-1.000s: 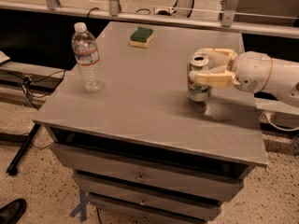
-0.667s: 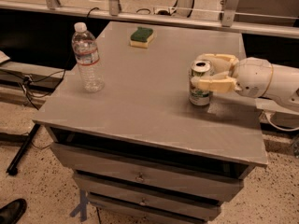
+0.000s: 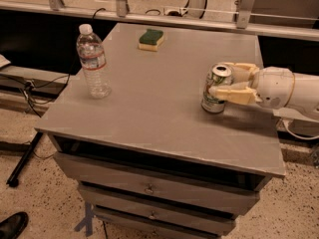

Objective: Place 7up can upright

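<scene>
The 7up can (image 3: 215,94), silver with a green and white label, stands upright near the right edge of the grey table (image 3: 159,98), its base on the surface. My gripper (image 3: 221,79) reaches in from the right on a white arm. Its cream fingers (image 3: 234,93) sit on either side of the can's upper half, opening around it.
A clear plastic water bottle (image 3: 92,61) with a white cap stands at the table's left side. A green and yellow sponge (image 3: 151,39) lies at the far middle. Drawers sit below the table's front edge. A rail runs behind the table.
The gripper has lowered the can slightly and shifted it a little to the right. The can now rests on the table. The bottle and sponge have not moved.
</scene>
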